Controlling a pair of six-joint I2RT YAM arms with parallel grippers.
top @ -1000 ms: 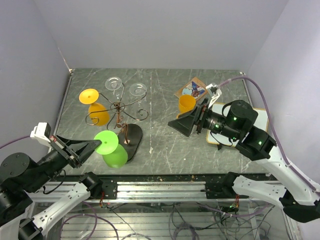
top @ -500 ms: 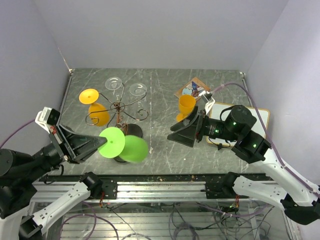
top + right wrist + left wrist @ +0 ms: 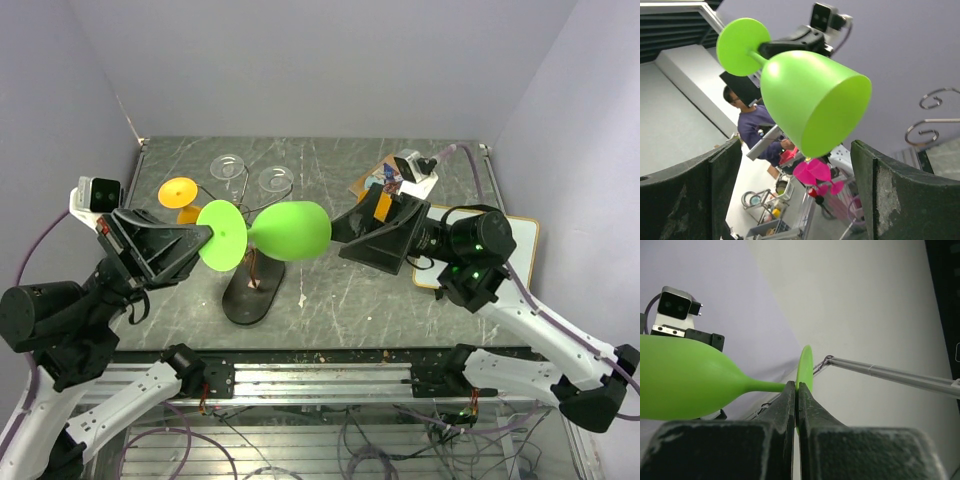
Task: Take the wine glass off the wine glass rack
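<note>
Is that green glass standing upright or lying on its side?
On its side: the left hand holds the green glass by its foot, bowl pointing sideways, clear of the rack.

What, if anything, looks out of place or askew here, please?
The green wine glass is off the rack, lying sideways in mid-air: the left claw pinches its foot, its mouth aimed at the open right claw. Nothing looks broken.

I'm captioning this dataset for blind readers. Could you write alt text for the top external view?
The left gripper holds a green wine glass sideways by its foot over the wine glass rack, with the bowl pointing at the open right gripper. An orange glass and two clear glasses hang on the rack.
</note>
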